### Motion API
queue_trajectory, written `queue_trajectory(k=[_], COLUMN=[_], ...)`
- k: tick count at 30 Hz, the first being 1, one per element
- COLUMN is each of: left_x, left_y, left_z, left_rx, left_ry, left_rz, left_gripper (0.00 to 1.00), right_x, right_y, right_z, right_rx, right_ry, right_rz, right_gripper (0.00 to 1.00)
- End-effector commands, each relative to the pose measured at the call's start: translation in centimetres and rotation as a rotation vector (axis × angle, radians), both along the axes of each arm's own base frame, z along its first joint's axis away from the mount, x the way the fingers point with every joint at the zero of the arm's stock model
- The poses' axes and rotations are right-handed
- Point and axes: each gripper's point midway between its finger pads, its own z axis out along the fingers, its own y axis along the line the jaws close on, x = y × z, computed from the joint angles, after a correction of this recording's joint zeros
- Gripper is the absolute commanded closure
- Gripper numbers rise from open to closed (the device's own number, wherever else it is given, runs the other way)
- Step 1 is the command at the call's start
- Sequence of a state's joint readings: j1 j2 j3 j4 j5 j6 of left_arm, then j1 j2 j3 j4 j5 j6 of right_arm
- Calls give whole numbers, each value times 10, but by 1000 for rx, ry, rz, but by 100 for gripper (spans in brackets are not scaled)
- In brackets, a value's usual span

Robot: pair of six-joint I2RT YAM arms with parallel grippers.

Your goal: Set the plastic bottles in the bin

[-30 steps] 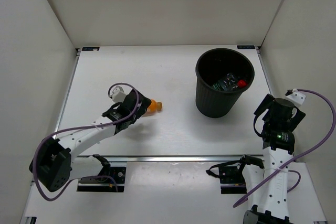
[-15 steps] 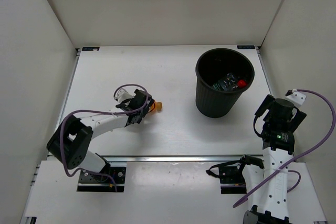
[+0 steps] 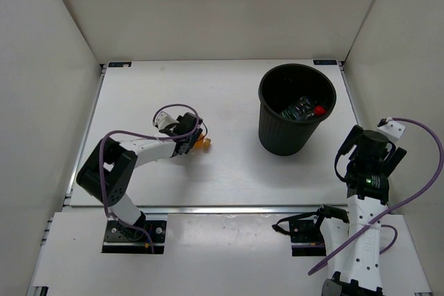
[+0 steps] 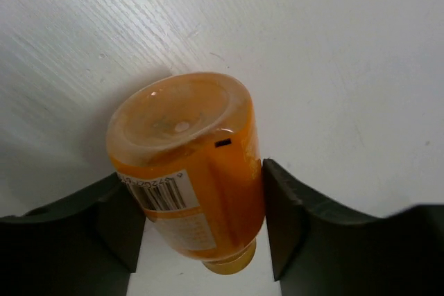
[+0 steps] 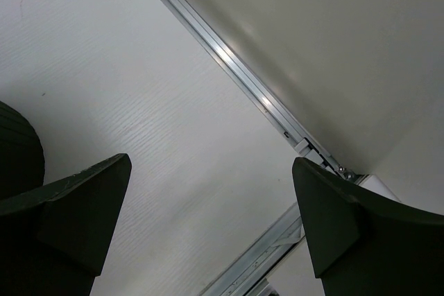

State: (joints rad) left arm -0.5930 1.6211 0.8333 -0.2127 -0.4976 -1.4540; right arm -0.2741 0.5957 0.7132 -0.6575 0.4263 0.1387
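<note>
A short orange-filled plastic bottle lies on its side on the white table, left of centre. My left gripper is shut on it, with a dark finger pressed against each side of its body, base toward the camera. The black bin stands at the back right. Inside it lie a clear bottle and a red cap. My right gripper is open and holds nothing, just right of the bin near the table's right edge.
White walls enclose the table on three sides. A metal rail runs along the right edge close to my right gripper. The bin's ribbed wall shows at the left of the right wrist view.
My left arm has reached right over the orange bottle and its jaws have shut on it. The right arm has not moved.
</note>
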Motion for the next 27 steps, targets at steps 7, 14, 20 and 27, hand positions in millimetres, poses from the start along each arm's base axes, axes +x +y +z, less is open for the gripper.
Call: queue_trajectory(k=[7, 14, 20, 27], left_x=[31, 42, 23, 21], left_y=[-30, -107, -226, -314], left_z=[130, 307, 371, 343], left_rx=[67, 41, 61, 48], left_ry=[-324, -716, -843, -785], left_rz=[-166, -428, -766, -994], left_gripper=[48, 43, 39, 31], right_x=[2, 12, 16, 9], right_y=[-8, 19, 30, 21], right_z=[-1, -49, -59, -54], right_rx=[-28, 174, 252, 210], right_ry=[-39, -22, -52, -34], right_rz=[-49, 24, 43, 7], right_gripper=[0, 1, 1, 1])
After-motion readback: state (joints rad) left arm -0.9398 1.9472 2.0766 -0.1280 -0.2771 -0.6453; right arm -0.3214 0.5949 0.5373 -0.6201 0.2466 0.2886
